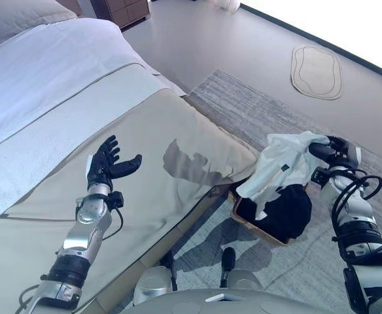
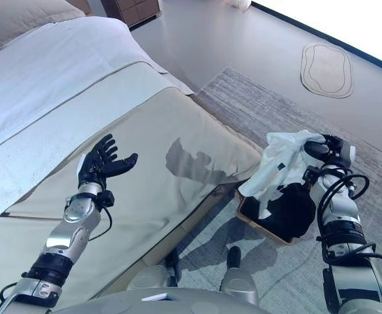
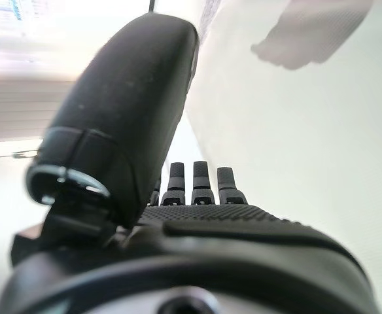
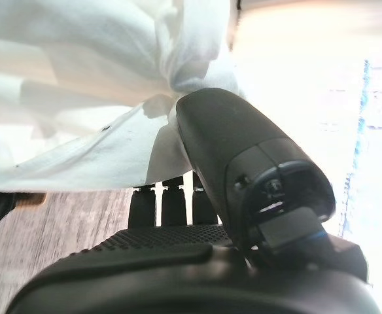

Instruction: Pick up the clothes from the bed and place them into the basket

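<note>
Beside the bed point(image 1: 178, 150), your right hand point(image 1: 328, 152) pinched the white cloth point(image 1: 279, 163), which hung directly over the basket point(image 1: 256, 219). Your left hand point(image 1: 106, 163) hovered open, empty, over the bed.

I get strong daylight from the far right, blowing out the upper corner to pure white. The left hand point(image 1: 106, 165) throws a crisp shadow on the bed cover point(image 1: 197, 140). Both wrist views are washed by glare, the thumbs close and soft.
</note>
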Robot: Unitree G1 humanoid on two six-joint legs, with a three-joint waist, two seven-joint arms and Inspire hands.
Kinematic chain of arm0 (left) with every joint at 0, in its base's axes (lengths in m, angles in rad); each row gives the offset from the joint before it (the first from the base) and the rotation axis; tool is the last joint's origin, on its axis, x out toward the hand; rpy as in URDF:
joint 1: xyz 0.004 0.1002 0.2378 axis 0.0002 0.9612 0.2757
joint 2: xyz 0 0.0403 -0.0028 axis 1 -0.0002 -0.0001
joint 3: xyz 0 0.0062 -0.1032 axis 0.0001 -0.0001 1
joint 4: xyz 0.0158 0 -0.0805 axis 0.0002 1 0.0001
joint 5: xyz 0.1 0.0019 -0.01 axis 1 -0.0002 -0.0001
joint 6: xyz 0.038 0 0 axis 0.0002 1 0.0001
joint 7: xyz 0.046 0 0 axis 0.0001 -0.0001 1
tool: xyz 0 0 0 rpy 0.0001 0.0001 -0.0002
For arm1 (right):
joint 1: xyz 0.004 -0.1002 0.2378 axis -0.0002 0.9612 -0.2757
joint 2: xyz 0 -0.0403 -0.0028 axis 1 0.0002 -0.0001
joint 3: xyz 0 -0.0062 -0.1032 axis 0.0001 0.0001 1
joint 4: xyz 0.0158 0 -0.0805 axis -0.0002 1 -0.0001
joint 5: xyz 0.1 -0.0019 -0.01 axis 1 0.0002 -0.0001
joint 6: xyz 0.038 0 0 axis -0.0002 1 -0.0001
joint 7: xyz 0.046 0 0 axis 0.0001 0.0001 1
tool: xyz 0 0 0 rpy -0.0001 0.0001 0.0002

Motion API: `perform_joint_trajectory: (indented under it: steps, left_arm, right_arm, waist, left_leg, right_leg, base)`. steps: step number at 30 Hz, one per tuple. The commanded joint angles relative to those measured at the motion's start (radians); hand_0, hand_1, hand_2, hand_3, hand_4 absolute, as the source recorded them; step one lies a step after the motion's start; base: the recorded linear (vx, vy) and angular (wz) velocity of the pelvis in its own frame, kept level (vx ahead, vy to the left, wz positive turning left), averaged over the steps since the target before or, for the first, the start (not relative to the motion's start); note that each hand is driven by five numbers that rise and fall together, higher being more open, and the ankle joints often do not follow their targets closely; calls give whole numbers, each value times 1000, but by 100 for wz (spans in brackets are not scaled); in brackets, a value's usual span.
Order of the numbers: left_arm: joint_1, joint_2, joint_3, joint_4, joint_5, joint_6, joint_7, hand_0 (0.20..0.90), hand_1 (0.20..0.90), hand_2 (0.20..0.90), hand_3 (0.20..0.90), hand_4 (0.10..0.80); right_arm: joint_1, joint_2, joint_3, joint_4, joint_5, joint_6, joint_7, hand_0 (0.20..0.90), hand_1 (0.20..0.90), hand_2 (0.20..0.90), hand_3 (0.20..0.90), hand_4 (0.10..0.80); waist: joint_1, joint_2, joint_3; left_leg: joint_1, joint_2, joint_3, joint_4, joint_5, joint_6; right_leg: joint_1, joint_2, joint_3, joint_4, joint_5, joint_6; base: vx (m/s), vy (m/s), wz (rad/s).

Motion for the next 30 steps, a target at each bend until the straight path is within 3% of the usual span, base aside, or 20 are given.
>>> perform_joint_trajectory:
  steps: [1,4,14,30]
  left_arm:
    - [-34,20,-7,-23,28,-93,-43,900,900,900,900,800]
    - [-55,9,-23,-22,38,-104,-83,900,900,900,900,800]
    - [-78,14,-85,-36,31,-64,-111,900,900,900,900,800]
    - [-77,11,-102,-38,7,-84,-124,900,900,900,900,800]
  right_arm:
    - [-57,-101,-32,-9,-51,-104,-11,300,300,300,200,100]
    - [-57,-98,-40,24,-54,-109,-28,300,300,300,200,100]
    - [-81,-91,1,127,-103,-65,-14,300,300,300,200,100]
    - [-104,-140,-9,306,-209,-45,-38,300,300,300,200,100]
  waist:
    - [4,-25,-106]
    - [0,-15,-84]
    - [-29,51,-81]
    - [-26,108,-57]
  left_leg:
    - [-51,23,-9,193,-132,-24]
    - [-90,40,35,225,-123,-36]
    - [-23,22,44,88,-111,-33]
    - [-40,21,47,111,-116,-43]
  right_leg:
    - [-26,12,-27,64,-71,-44]
    - [-28,-11,-74,78,-74,-42]
    - [-42,-14,-55,94,-95,-38]
    - [-51,-30,-49,110,-114,-44]
  base:
    - [-27,-120,27]
    - [-39,-60,37]
    - [51,1,8]
    - [12,-1,-2]
